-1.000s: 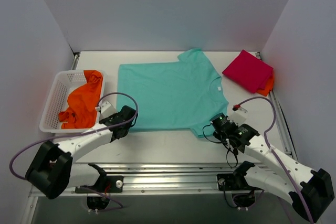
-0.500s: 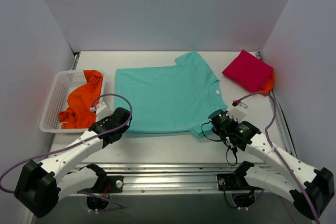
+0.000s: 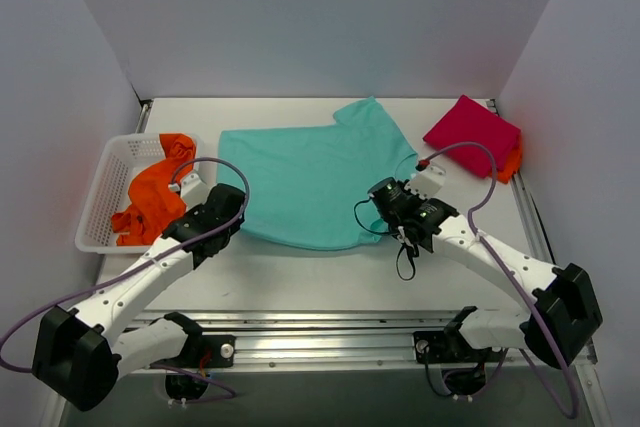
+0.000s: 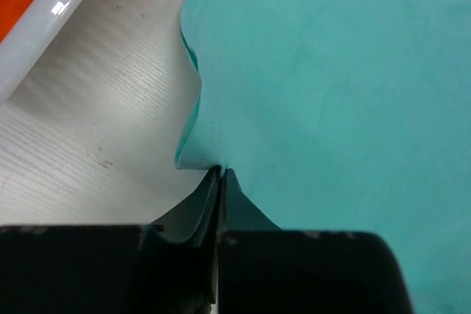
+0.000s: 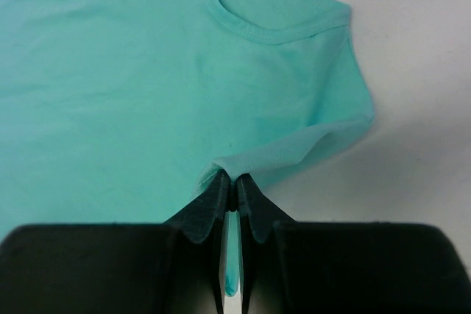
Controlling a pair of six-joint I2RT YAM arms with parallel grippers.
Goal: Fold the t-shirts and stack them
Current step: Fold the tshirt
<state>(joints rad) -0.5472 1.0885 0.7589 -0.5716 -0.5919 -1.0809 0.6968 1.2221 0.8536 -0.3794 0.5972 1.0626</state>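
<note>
both arms are working the teal t-shirt point(image 3: 310, 177). its near edge is lifted off the table point(image 3: 330, 277), only the far part lying flat, long axis running left to right, hem at the left and collar at the right. the left gripper point(image 4: 221, 173) is pinching the near hem corner, jaws closed tight on the cloth. the right gripper point(image 5: 229, 179) is clamping the near sleeve, at its cuff i think, hard to say. so the whole body is sitting away from both pincers, toward the far side. cloth is looking smooth, just rippling at each pinch. the magenta shirt point(image 3: 472, 134) is sitting folded far right.
</note>
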